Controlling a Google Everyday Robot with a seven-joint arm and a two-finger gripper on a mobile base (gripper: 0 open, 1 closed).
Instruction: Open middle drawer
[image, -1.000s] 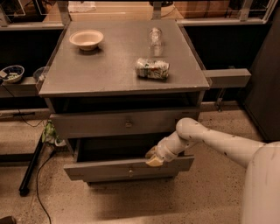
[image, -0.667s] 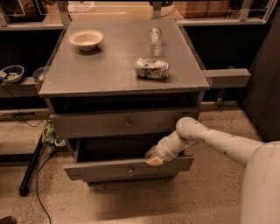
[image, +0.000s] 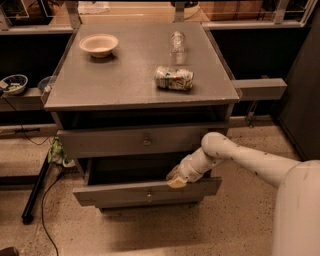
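My pale, tan-tipped gripper (image: 176, 180) sits against the top edge of the middle drawer (image: 110, 195), right of centre. I cannot tell whether it is closed on that edge. Compared with a second ago I see no change: it is at the same spot, and the flat grey wooden front stands out as far as before, with its dark interior showing behind. A small round knob (image: 148, 198) marks its centre. The smooth white rounded arm (image: 240, 157) runs off to the right. Above is the taller grey upper drawer (image: 110, 142). The matte grey surface (image: 125, 75) carries a shallow cream bowl (image: 99, 45), a crumpled green-and-white can (image: 173, 78) lying on its side, and a clear plastic bottle (image: 177, 42).
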